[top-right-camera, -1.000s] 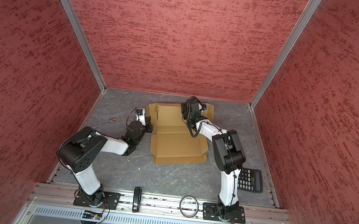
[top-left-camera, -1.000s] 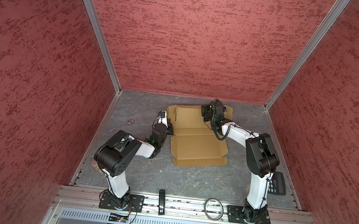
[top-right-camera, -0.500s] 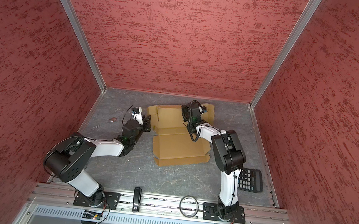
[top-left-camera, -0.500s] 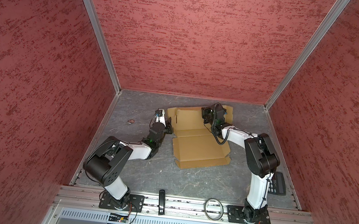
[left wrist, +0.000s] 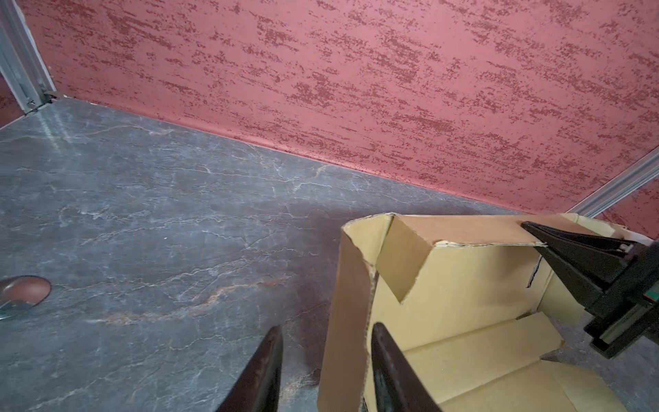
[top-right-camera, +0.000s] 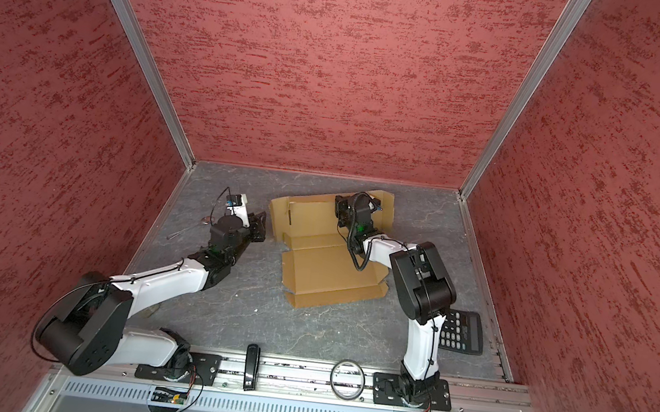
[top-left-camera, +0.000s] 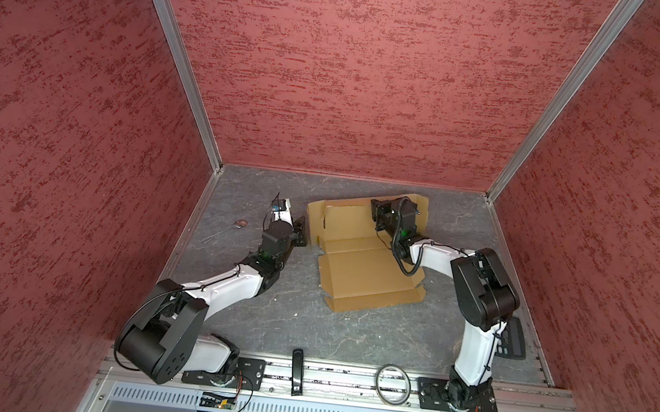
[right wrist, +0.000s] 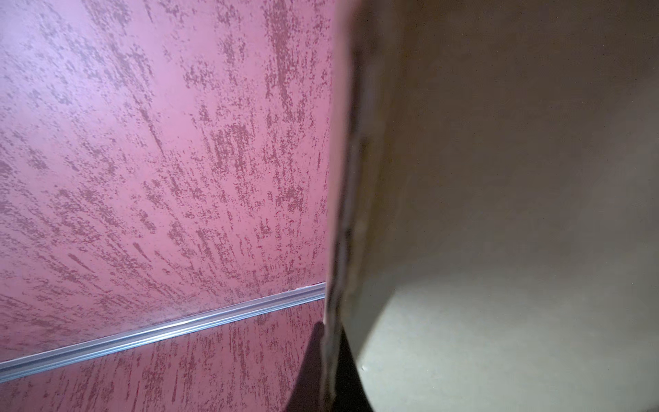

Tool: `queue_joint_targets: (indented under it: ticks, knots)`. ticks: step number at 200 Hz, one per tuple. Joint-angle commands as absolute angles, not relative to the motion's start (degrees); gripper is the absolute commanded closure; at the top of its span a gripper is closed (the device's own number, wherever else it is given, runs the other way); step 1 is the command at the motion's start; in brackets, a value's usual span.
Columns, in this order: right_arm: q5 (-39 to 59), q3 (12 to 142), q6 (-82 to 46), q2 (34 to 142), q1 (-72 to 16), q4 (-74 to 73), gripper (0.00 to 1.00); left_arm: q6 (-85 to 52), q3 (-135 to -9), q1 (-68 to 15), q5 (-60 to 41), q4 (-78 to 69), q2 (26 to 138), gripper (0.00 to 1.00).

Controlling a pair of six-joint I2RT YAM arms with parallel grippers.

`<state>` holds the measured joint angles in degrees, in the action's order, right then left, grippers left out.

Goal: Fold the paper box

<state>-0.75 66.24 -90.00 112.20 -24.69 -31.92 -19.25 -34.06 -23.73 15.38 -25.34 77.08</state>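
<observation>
The paper box [top-left-camera: 369, 272] is seen lying toward the back of the grey table [top-left-camera: 287, 319], with its front panels flat and its rear wall raised upright. The rear wall's top edge is clamped between the right jaws. The left side flap [left wrist: 351, 303] is clear of the left jaws, which are apart and empty. A calculator [top-right-camera: 461, 331] is set near the table's right front, apart from the box.
</observation>
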Motion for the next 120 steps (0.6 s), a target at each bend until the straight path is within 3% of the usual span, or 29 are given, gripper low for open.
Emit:
queue_joint_targets:
  ticks: [1,120]
  knots:
    - [0.96,64.87,-92.93,109.53,-24.52,-36.53,0.95,-20.89,-33.95,-22.37,12.07,-18.81,76.42,0.58]
    - [7.33,57.78,-87.91,106.26,-24.08,-44.67,0.94,-19.66,-37.02,-19.47,3.59,-10.15,79.09,0.54]
